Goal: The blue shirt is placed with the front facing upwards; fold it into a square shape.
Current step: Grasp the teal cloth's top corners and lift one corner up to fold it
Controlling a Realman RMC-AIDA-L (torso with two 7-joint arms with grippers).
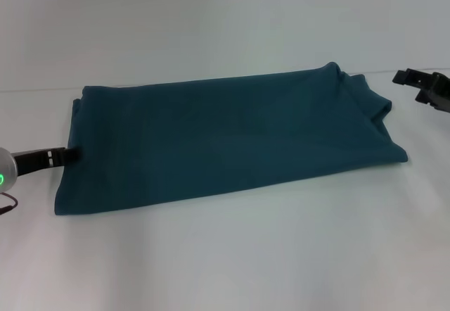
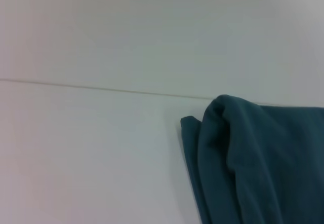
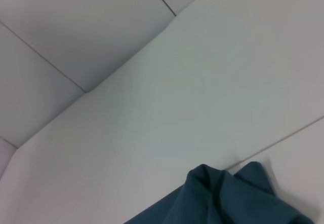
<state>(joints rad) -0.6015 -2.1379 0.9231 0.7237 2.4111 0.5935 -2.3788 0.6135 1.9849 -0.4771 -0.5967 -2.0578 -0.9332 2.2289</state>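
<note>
1. The left gripper (image 1: 69,155) is touching the left short edge of the large dark teal-blue cotton shirt (image 1: 225,138), low on the white table (image 1: 232,255); whether its jaws are pinching fabric I cannot tell.
2. Just right of that claw, the shirt is lying as 1 long folded band with plain fabric upward, stretching across to the other arm.
3. The right gripper (image 1: 424,87) is hovering off the cloth, just right of the bunched far corner; its jaws are open.
4. Judgement: the band needs halving, so both claws should be gripping all layers at matching corners, lifting evenly to avoid dragging the rumpled end.
</note>
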